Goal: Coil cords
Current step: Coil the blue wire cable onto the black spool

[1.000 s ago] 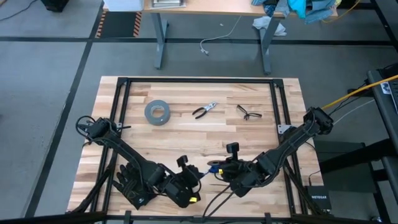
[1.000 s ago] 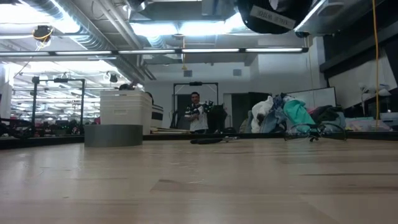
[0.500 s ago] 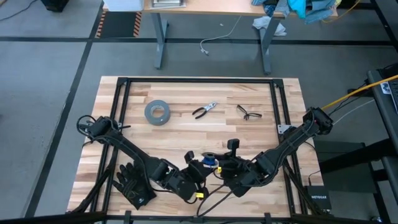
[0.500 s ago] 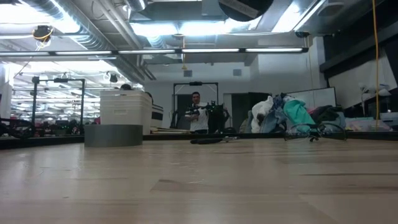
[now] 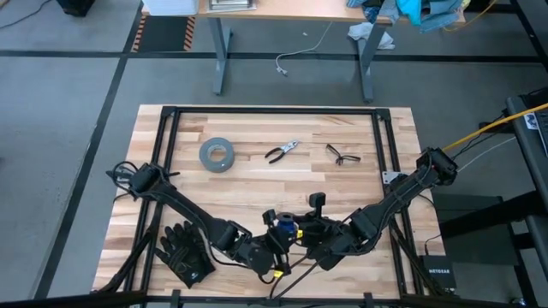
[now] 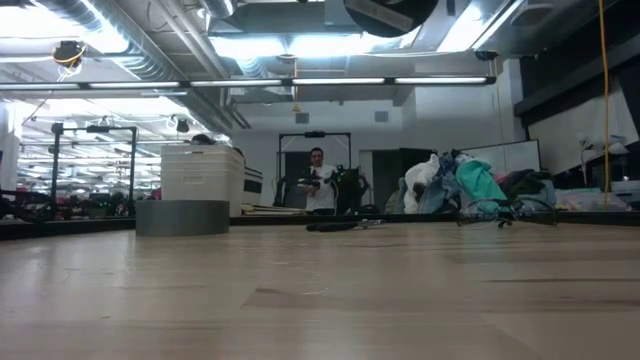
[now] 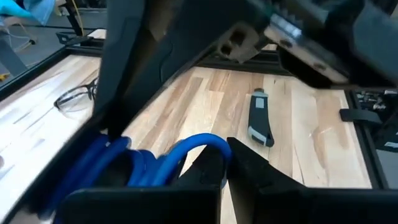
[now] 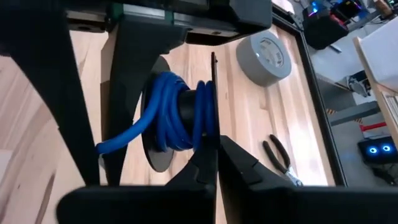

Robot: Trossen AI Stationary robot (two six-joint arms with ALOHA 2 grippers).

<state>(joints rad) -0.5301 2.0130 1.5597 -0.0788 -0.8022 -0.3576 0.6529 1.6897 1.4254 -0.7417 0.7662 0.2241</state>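
Observation:
The cords are bright blue turns [image 8: 177, 118] wound on a black spool. In the high view the blue bundle [image 5: 285, 224] hangs above the near middle of the table, between both grippers. My left gripper [image 5: 274, 233] is shut at its left side and my right gripper [image 5: 300, 229] is shut at its right side. In the left wrist view the blue loops [image 7: 155, 160] lie right by the shut fingers [image 7: 249, 171]. My left gripper is shut on a blue strand [image 7: 208, 144] that loops up out of the bundle. Its own fingers hide the place of contact. It comes in from the table's left, slanting slightly down. My right gripper pinches the thin black flange [image 8: 213, 106] of the spool, edge-on between its two fingers. It reaches in from the table's right, slanting down. The spool is lifted clear of the table, and one blue strand [image 8: 115, 144] leaves it toward the other arm.
A grey tape roll [image 5: 217, 155], pliers [image 5: 281, 151] and glasses [image 5: 342, 155] lie across the far half. Black gloves [image 5: 184, 252] lie near left. A black tool with a grey end [image 7: 260, 118] lies on the wood. A person [image 6: 318, 180] stands far behind the table.
My left gripper has moved toward the table's right and a little toward the far edge, closing in on my right gripper, and has turned about its wrist. The blue bundle now sits between the two grippers. My right gripper has tipped slightly in place. Both stay shut.

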